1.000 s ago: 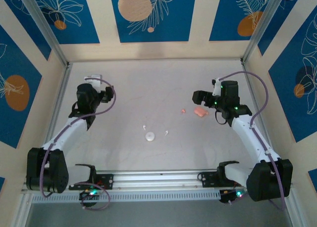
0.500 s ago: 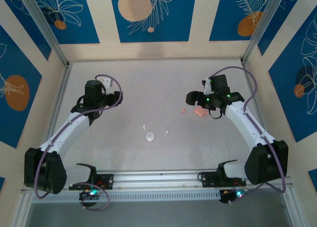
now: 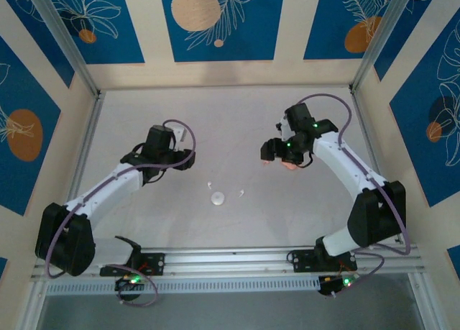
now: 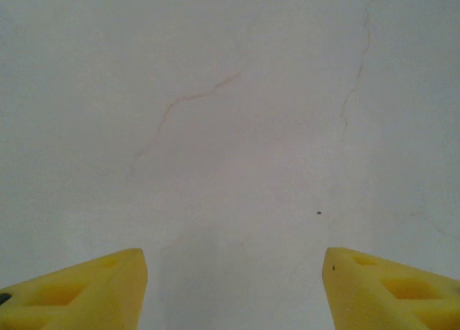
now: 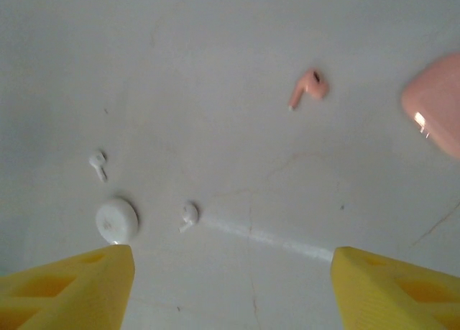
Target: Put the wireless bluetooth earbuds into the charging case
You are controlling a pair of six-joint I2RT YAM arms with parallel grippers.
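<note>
From above, one white earbud [image 3: 209, 184] lies just left of the white case [image 3: 217, 198], the other white earbud [image 3: 241, 193] just right; left wrist, the left gripper [image 4: 233, 290] is spread, empty; right wrist, the right gripper [image 5: 231, 290] is spread, empty, the pink earbud [image 5: 309, 87] far past the case.

From overhead I get flat, even light on the pale grey counter [image 3: 230, 121], with faint soft shadows under the arms. That view is a bit grainy, and the tiny white earbud pieces [image 3: 210, 184] are barely specks. On my right wrist feed the glossy pink rounded case [image 5: 435, 111] carries a small white highlight, and a bright streak of glare crosses the counter low down. The left pincer [image 4: 230, 294] shows yellow fingertips [image 4: 79, 290] that look soft and out of focus, with a dim shadow between them.
</note>
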